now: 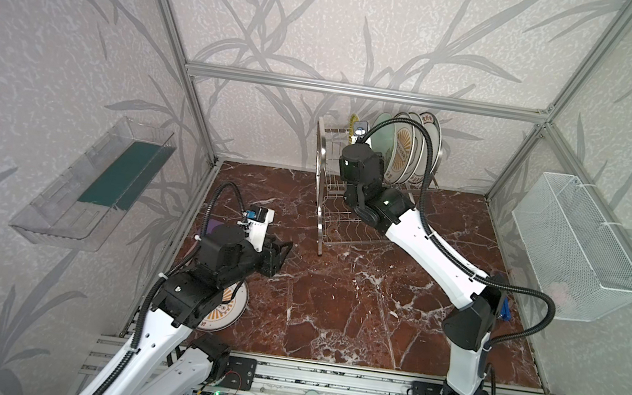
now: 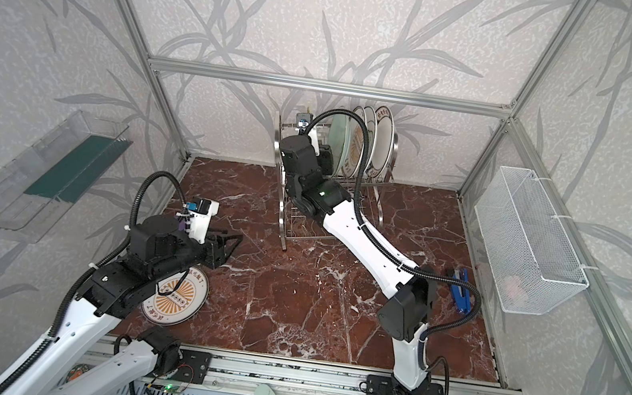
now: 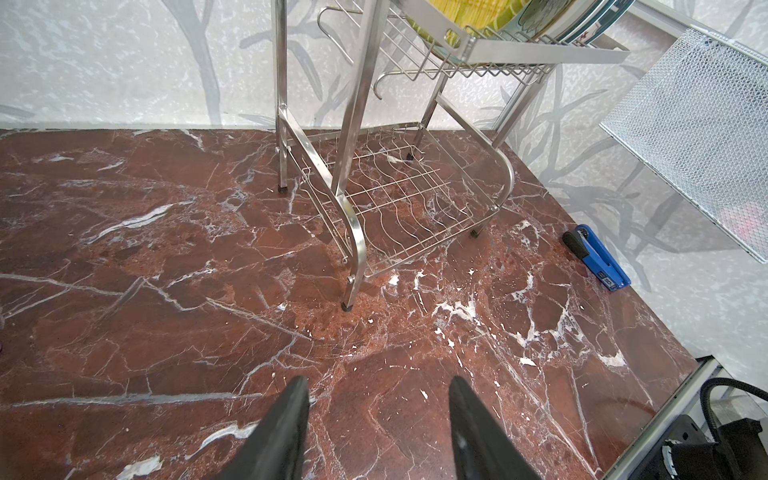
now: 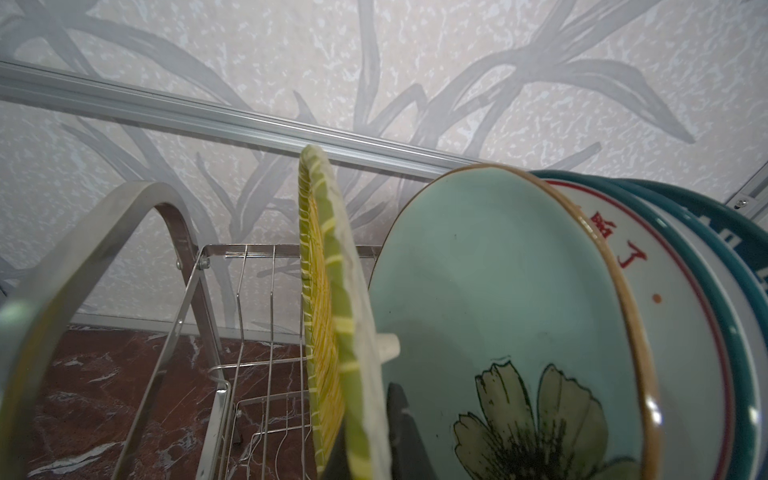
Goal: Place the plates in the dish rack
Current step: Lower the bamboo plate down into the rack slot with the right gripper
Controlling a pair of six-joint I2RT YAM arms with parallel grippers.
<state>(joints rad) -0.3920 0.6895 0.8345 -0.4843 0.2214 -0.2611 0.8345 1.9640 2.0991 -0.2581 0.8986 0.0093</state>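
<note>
The right pincer (image 4: pixel 365 440) is pinching the near rim of the yellow plate (image 4: pixel 328 311). The plate stands on edge over the upper shelf of the dish rack (image 4: pixel 232 374), just beside the teal plate (image 4: pixel 498 291). Only the right wrist view shows this grip. In a top view the wrist hides it, leaving a sliver of yellow (image 1: pixel 353 126). Whether the plate sits in a slot cannot be told. Behind the teal plate stand the racked sunburst plate (image 1: pixel 403 148) and two dark-rimmed plates (image 1: pixel 433 139). Bare wire slots run from the yellow plate to the rack's curved end frame.

The left pincer (image 3: pixel 380 399) is spread, with only bare worktop (image 3: pixel 166 316) between its fingers, well apart from the rack's nearest leg. The flat sunburst plate (image 2: pixel 176 296) lies near the worktop's front left corner, partly under the left arm, and shows only in the top views. The blue stapler (image 3: pixel 598 259) lies near the right wall below the white mesh basket (image 1: pixel 575 252). The worktop's middle is open between the arms.
</note>
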